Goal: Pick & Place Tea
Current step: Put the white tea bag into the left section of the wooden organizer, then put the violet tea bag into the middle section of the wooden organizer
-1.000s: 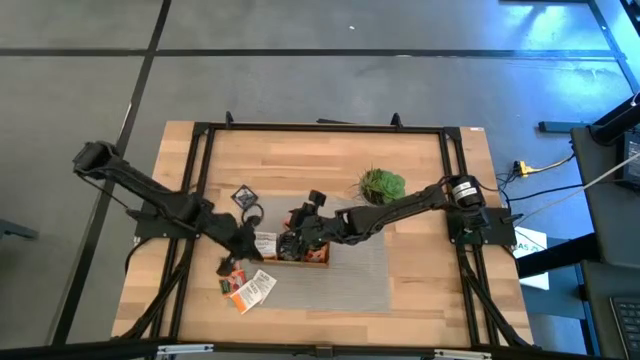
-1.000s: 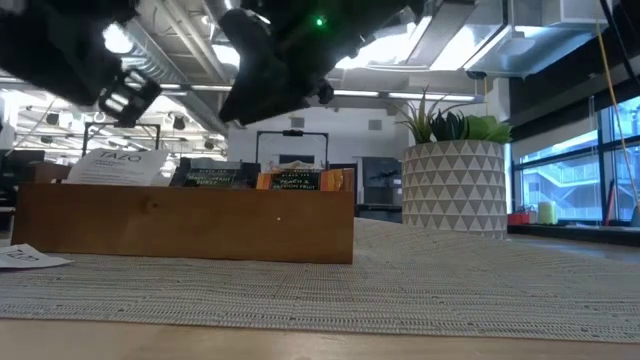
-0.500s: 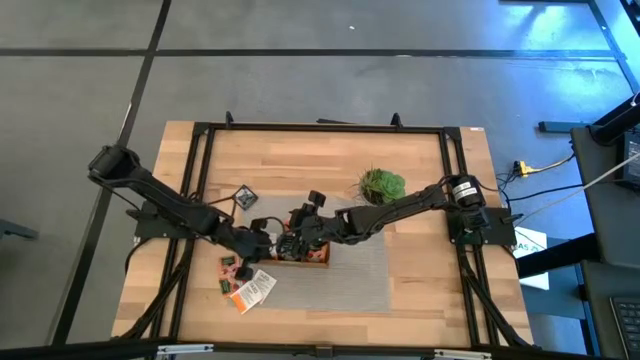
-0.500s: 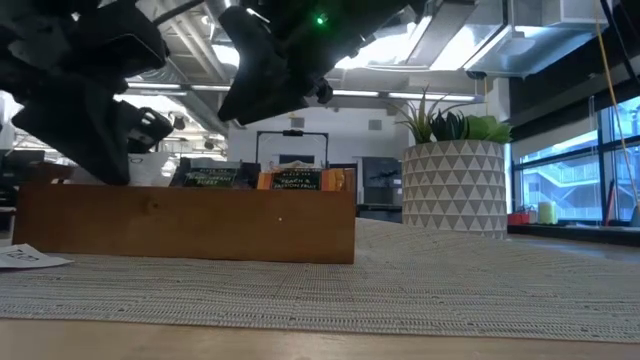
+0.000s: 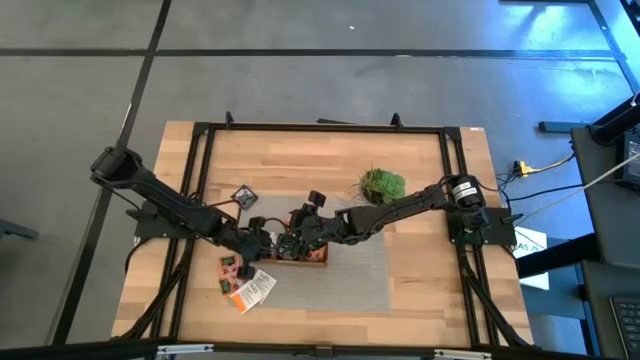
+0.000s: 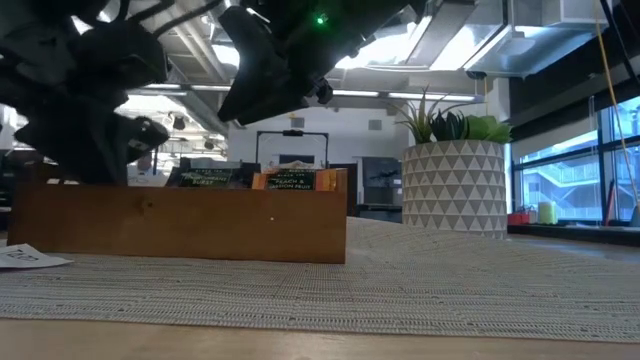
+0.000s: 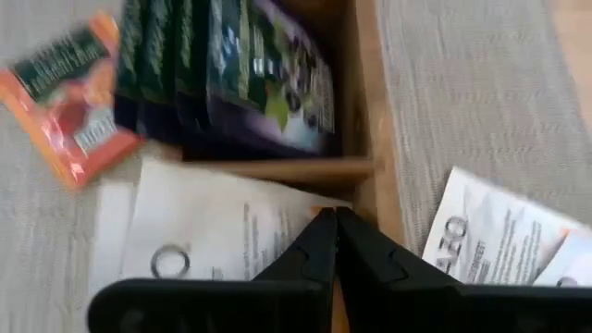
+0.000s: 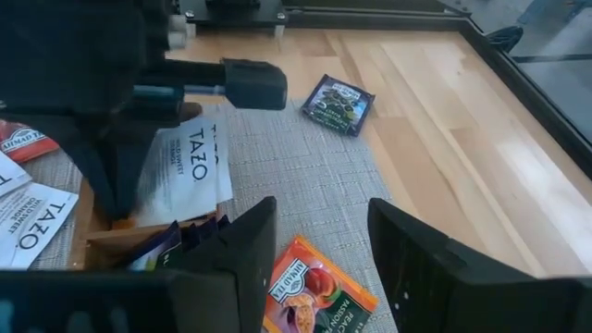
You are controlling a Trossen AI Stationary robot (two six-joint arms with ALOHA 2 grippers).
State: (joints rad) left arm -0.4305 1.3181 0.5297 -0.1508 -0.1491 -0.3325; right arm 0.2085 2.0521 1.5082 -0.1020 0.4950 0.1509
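Left wrist view shows the left hand (image 7: pixel 335 242), fingers pressed together, empty and down by a white sachet (image 7: pixel 208 236) at the end compartment of the wooden tray (image 7: pixel 368 120) — dark sachets (image 7: pixel 231 79) fill the next one. The right hand (image 8: pixel 319 242) hovers over the tray, fingers apart and empty — an orange sachet (image 8: pixel 310 294) lies below on the mat.

White, dark green and orange tea sachets (image 8: pixel 185 166) are seen; the pot (image 6: pixel 453 188) is patterned in white-and-grey triangles.
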